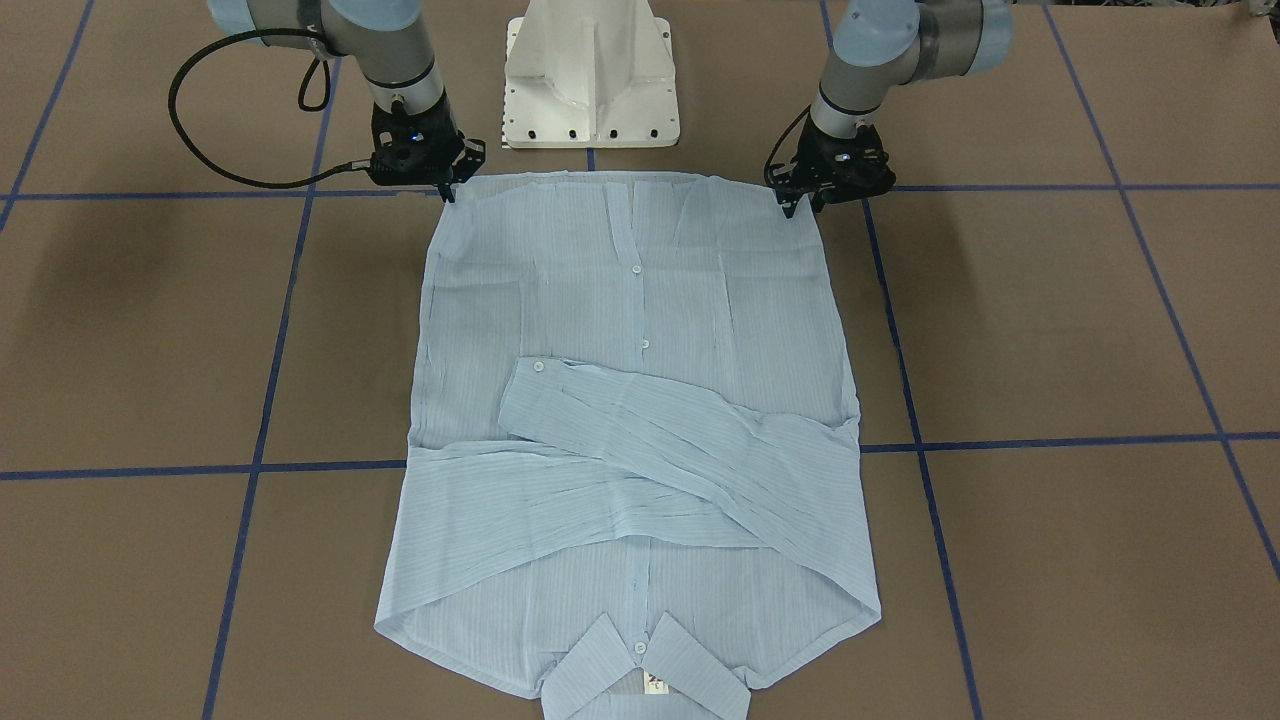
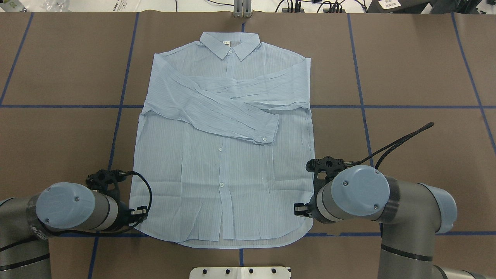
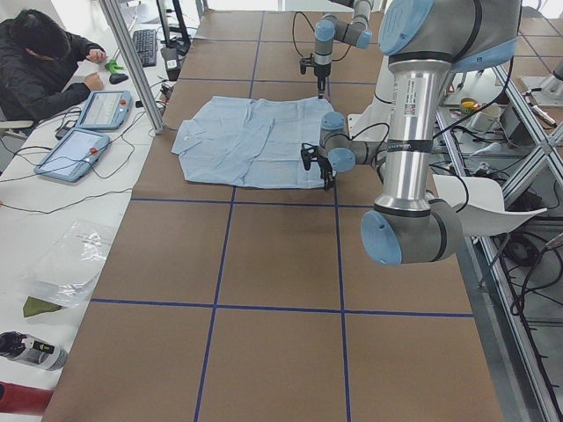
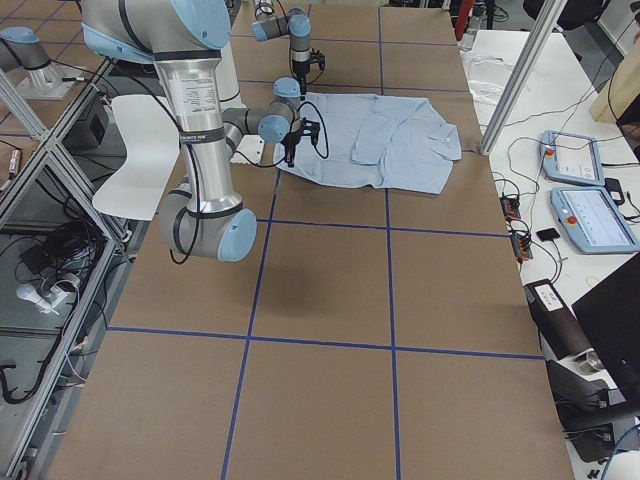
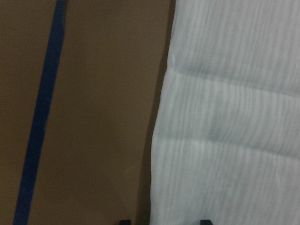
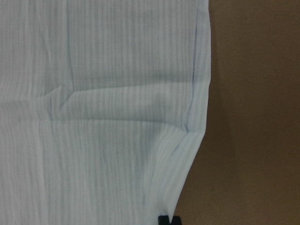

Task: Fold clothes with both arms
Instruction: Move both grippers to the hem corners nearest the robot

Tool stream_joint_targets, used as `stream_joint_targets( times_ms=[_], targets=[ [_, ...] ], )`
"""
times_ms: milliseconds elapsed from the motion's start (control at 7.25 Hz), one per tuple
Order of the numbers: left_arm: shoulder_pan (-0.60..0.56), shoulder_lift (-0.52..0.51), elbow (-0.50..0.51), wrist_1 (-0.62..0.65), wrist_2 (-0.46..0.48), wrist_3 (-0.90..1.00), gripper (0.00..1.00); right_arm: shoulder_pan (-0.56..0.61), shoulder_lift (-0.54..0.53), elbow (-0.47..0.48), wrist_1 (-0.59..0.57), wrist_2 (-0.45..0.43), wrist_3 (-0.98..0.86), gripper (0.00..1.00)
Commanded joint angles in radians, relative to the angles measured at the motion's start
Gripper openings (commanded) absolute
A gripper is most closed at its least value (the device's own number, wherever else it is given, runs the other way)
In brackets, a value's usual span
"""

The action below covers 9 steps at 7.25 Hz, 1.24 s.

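Two hem corners sit right at the tools, presumably so the hem can be lifted toward the collar. By its wrist view, the right gripper (image 1: 447,190) looks pinched tight on its corner of the shirt (image 1: 640,300). The left gripper (image 1: 795,203) has its fingers spread, straddling the side edge without clamping it. Between them the thin, finely striped, crinkly pale-blue cloth lies flat on the brown table (image 1: 1050,330). Beyond the grippers both sleeves (image 1: 680,430) cross the chest, and farthest off is the pointed collar (image 1: 600,670).

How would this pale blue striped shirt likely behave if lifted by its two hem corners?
Probably very floppy: the pale light-blue striped shirt is thin and crinkled, lying flat with soft creases, so it would likely sag between the corners. Likely light, being thin fabric. The sleeves folded loosely across the chest could slide off when it rises.
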Motion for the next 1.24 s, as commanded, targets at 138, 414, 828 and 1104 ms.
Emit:
stream_joint_targets(
  times_ms=[138,414,828,1104],
  targets=[
    [0.001,-0.003,-0.001,-0.001,-0.001,0.000,0.28,0.004,-0.002,0.000,-0.001,0.002,0.000,0.00],
    [-0.003,0.000,-0.004,-0.001,-0.001,0.000,0.00,0.018,0.000,0.004,0.000,0.012,-0.002,0.00],
    [-0.015,0.028,-0.048,0.003,-0.006,0.005,0.00,0.042,0.001,0.024,0.000,0.012,0.003,0.00],
    [-0.032,0.086,-0.145,0.003,-0.013,0.027,0.00,0.084,0.001,0.037,0.000,0.032,0.000,0.00]
  ],
)
